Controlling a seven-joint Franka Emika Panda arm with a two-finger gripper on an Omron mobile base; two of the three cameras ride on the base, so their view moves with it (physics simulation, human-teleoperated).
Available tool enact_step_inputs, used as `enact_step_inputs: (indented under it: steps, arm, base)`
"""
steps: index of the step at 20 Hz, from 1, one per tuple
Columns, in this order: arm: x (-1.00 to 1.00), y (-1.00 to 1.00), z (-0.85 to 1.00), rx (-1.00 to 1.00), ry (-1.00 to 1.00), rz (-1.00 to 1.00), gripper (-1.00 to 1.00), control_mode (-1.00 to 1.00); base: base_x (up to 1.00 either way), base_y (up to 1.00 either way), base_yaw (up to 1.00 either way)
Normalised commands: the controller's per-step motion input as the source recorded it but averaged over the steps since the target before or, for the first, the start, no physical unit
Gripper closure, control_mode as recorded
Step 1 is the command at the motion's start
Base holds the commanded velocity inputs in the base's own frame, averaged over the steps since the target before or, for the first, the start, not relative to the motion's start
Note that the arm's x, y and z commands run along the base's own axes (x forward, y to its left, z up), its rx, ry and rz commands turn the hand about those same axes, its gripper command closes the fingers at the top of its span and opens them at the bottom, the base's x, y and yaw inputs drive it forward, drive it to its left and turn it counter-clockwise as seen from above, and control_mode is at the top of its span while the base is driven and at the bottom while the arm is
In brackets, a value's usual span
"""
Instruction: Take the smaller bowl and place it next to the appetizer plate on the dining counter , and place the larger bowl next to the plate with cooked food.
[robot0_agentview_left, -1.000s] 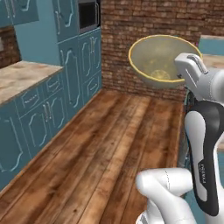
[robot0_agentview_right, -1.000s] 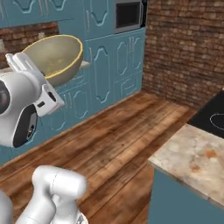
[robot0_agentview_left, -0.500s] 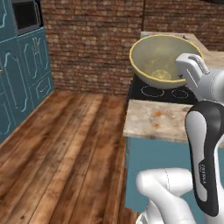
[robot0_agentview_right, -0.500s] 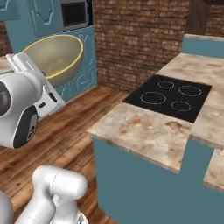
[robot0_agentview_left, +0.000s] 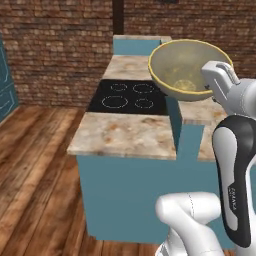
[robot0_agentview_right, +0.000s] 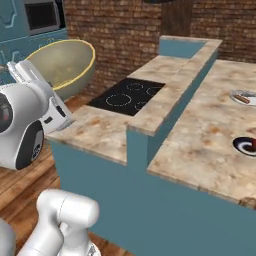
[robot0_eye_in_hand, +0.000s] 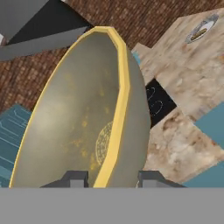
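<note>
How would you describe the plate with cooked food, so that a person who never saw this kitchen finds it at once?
Look at the long island counter with the beige-orange marbled stone top, on its lower side beyond the raised teal ledge. The small round pale plate lies farther along it, carrying a brownish elongated food piece. Its neighbour, the small round dark plate with a white inner ring, lies nearer the robot.

Larger bowl (robot0_eye_in_hand: 83, 118) is up close and tilted, tan inside toward the camera, yellow rim running from top centre down to the gripper (robot0_eye_in_hand: 111, 179), whose two dark tips sit either side of the rim at the bottom, one inside the bowl, one outside. Behind it to the right: the dining counter (robot0_eye_in_hand: 183, 83) with beige marbled top, a black cooktop (robot0_eye_in_hand: 157, 103) set into it, teal base showing at the lower right. Plate with cooked food (robot0_eye_in_hand: 200, 29) sits on the counter near the top right corner, brick wall (robot0_eye_in_hand: 144, 17) to its left.
</note>
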Motion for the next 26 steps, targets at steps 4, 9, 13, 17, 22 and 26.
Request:
enact_step_inputs:
  steps: [4,9,13,17,22,26]
  arm:
    - [0.0,0.0,0.0,0.0,0.0,0.0,1.0,1.0]
    - [0.0,0.0,0.0,0.0,0.0,0.0,1.0,1.0]
    - [0.0,0.0,0.0,0.0,0.0,0.0,1.0,1.0]
    - [0.0,0.0,0.0,0.0,0.0,0.0,1.0,1.0]
    - [0.0,0.0,0.0,0.0,0.0,0.0,1.0,1.0]
    - [0.0,0.0,0.0,0.0,0.0,0.0,1.0,1.0]
  base:
    - [-0.49,-1.0,-0.12]
    - [-0.48,-1.0,-0.1]
    - [-0.33,-1.0,-0.02]
    - [-0.22,-1.0,0.1]
    - [-0.06,-1.0,0.24]
    - [0.0,-1.0,0.34]
